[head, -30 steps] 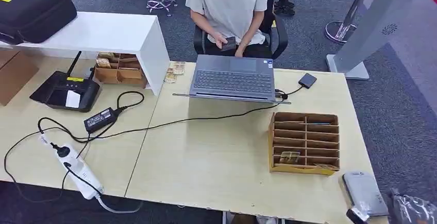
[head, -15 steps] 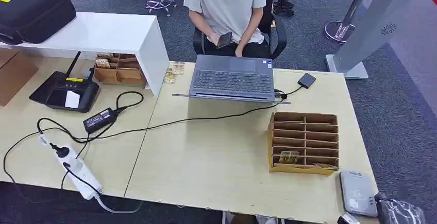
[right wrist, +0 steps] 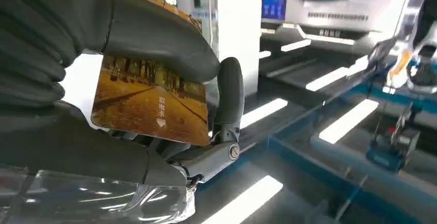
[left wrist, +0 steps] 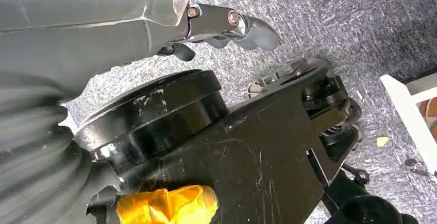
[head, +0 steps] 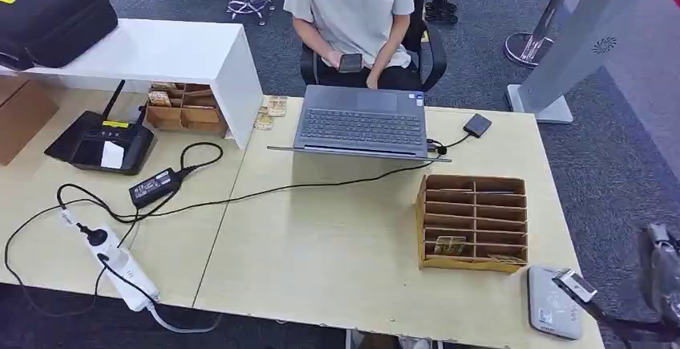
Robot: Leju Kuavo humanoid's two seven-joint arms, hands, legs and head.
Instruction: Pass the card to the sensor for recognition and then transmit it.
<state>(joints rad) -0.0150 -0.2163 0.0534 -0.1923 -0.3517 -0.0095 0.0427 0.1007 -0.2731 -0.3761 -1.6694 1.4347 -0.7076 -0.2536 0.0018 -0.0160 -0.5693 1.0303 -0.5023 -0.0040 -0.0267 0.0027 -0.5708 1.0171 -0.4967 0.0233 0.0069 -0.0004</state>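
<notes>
Head view lower right: right hand (head: 661,273) has the card (head: 576,285) pinched w/ thumb, card raised up and away from the grey sensor (head: 550,314) at the table (head: 337,245) corner; left hand (left wrist: 227,26) hangs empty, fingers apart.

So it's a pale wooden bench (head: 337,269) with a grey open laptop (head: 362,121) at the back, a brown cardboard slotted organizer (head: 473,221) on the right, a grey flat sensor pad (head: 550,309) at the near right corner, and a white power strip (head: 124,273) plus black adapter brick (head: 154,186) on the left.
</notes>
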